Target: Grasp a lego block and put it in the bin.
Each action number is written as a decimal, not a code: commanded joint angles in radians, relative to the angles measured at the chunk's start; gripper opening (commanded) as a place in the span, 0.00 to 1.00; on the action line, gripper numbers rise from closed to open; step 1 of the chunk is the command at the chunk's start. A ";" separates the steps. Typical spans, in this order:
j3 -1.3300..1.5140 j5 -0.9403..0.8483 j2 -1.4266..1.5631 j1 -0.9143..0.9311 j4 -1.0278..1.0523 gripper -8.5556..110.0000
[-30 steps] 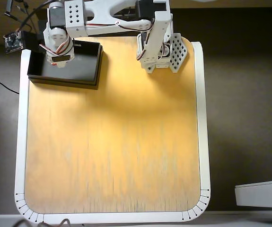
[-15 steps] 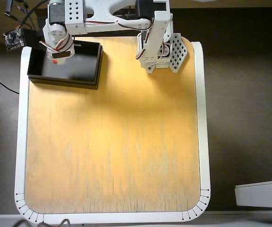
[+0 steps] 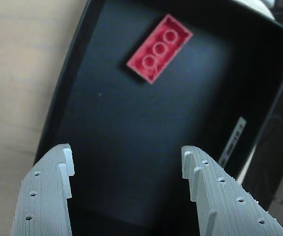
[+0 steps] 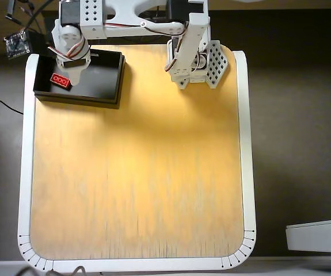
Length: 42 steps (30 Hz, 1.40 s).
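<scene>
The small bright red rectangular plastic lego block [image 3: 159,47] is lying flat, studs down, on the dark grey floor of the shallow rectangular black bin [image 3: 72,69]. In the wrist view it is sitting well ahead of the jaws, beyond their tips and roughly in line with the gap between them, turned at a slant to the tray's walls. Three round hollow tubes are showing in its upturned underside. Nothing is touching it.

The gripper [image 3: 127,164] is hanging over the tray with its two pale grey, ridged plastic fingers [image 3: 47,196] standing wide apart, and only dark tray floor is showing between them. Both fingers are entering the wrist view from the bottom edge, and small holes are dotting their faces.

In the overhead view the lego block [image 4: 60,80] is lying in the left part of the bin [image 4: 105,86], just beside the white wrist of the arm, which is covering the gripper so that its jaws are not showing there. The bin is sitting at the far left corner of the orange-yellow wooden tabletop [image 4: 136,172], which is carrying a white rim [image 4: 246,144]. The white arm base with its perforated plate [image 4: 214,63] is standing to the right of the bin at the same far edge.
</scene>
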 commanded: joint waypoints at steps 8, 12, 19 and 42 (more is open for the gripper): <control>-0.071 -0.270 0.324 -0.364 0.008 0.26; -0.071 -0.371 0.397 -0.538 0.008 0.26; -0.071 -0.448 0.503 -0.799 0.006 0.18; 0.207 -0.391 0.959 -1.445 -0.032 0.08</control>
